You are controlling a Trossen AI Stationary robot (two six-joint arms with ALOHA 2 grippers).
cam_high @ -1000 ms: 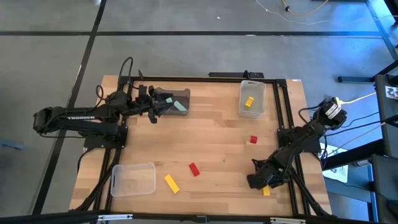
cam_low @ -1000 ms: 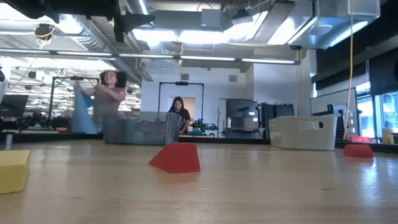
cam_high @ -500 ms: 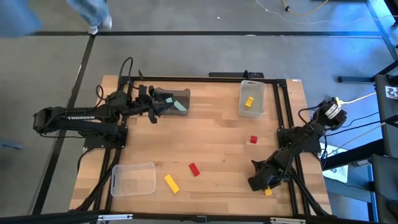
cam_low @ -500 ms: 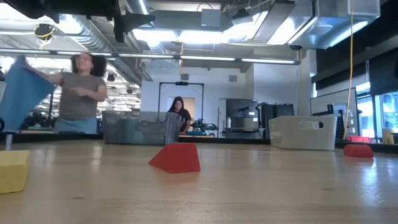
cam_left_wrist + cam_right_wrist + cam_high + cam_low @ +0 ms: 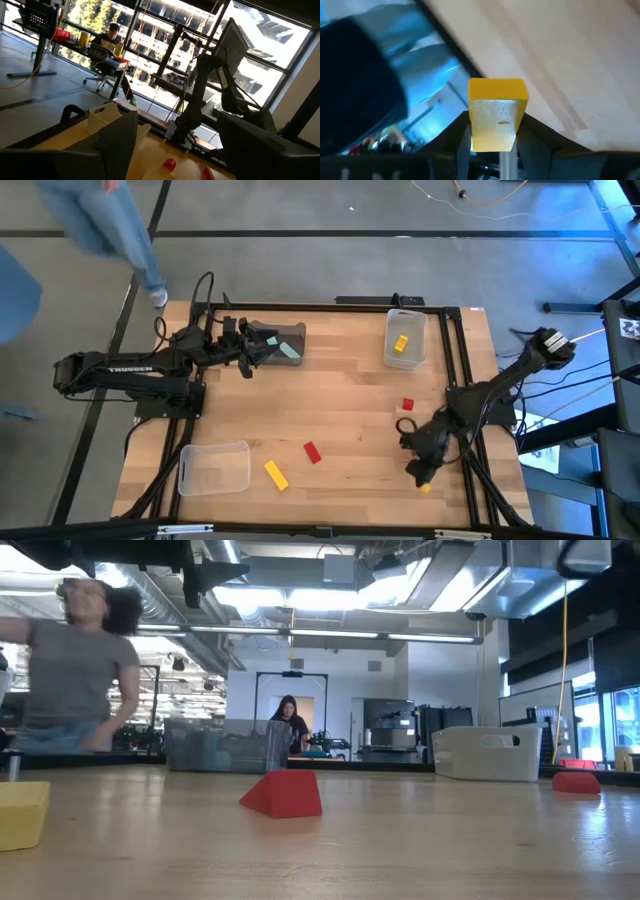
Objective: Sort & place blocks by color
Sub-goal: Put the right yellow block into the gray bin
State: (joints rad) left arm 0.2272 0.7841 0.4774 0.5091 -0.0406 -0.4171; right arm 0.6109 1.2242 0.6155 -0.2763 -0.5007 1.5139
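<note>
My right gripper [image 5: 421,476] is at the table's near right edge, shut on a yellow block [image 5: 497,112]; the block shows as a yellow speck in the high view [image 5: 426,486]. My left gripper [image 5: 268,346] is open and empty over a dark bin [image 5: 294,334] at the far left, which holds a mint green block [image 5: 290,351]. Loose on the table lie a red block [image 5: 407,405], another red block [image 5: 312,451] and a yellow block [image 5: 275,474]. One more yellow block [image 5: 401,344] lies in an off-white bin [image 5: 406,320] at the far right. My right gripper pinches the yellow block between its two fingers, on two opposite sides near one end [image 5: 492,142]. The block's other end [image 5: 498,86] sticks out past the fingertips. The wrist view shows the table's edge behind the block; whether it is lifted clear I cannot tell.
An empty clear bin [image 5: 214,468] stands at the near left. A black frame [image 5: 460,360] runs along the table's right and far edges. A person [image 5: 110,230] walks past the far left corner. The table's middle [image 5: 340,390] is bare wood.
My right arm has risen and swung a little toward the table's middle, its gripper now shut on the yellow block near the near right edge. The person beyond the table has walked past the far left corner.
</note>
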